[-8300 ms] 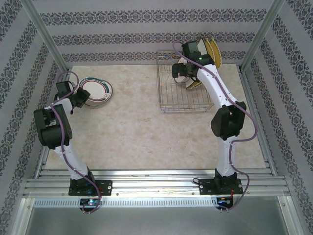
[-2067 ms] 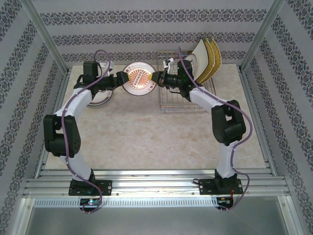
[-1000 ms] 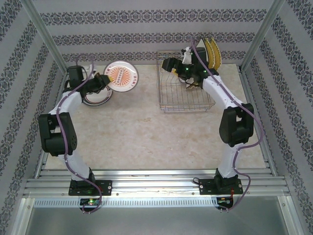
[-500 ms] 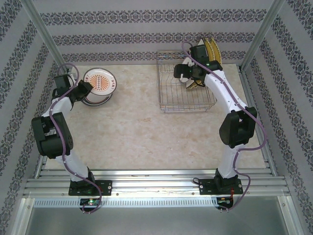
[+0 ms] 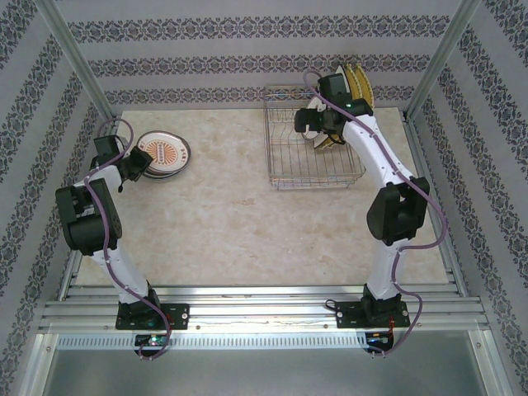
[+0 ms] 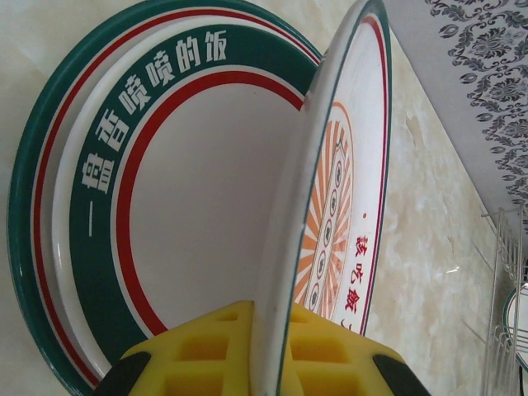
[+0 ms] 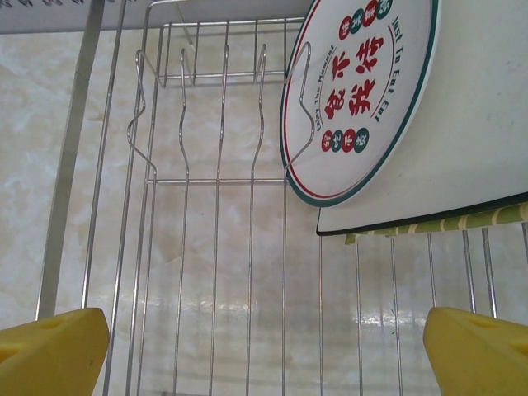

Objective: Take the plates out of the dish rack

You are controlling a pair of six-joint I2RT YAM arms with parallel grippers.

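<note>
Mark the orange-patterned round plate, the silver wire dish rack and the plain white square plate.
orange-patterned round plate (image 6: 334,223): left wrist, patterned face.
silver wire dish rack (image 7: 219,181): right wrist, divider crossbar.
plain white square plate (image 7: 478,124): right wrist, blank face.

Body notes: left arm (image 5: 87,221) and right arm (image 5: 394,213) have white link shells, black joint housings and black base plates (image 5: 150,317). A purple cable (image 5: 122,122) loops along each. The left fingers (image 6: 206,355) and right fingers (image 7: 49,346) have yellow waffle-grid foam pads.
</note>
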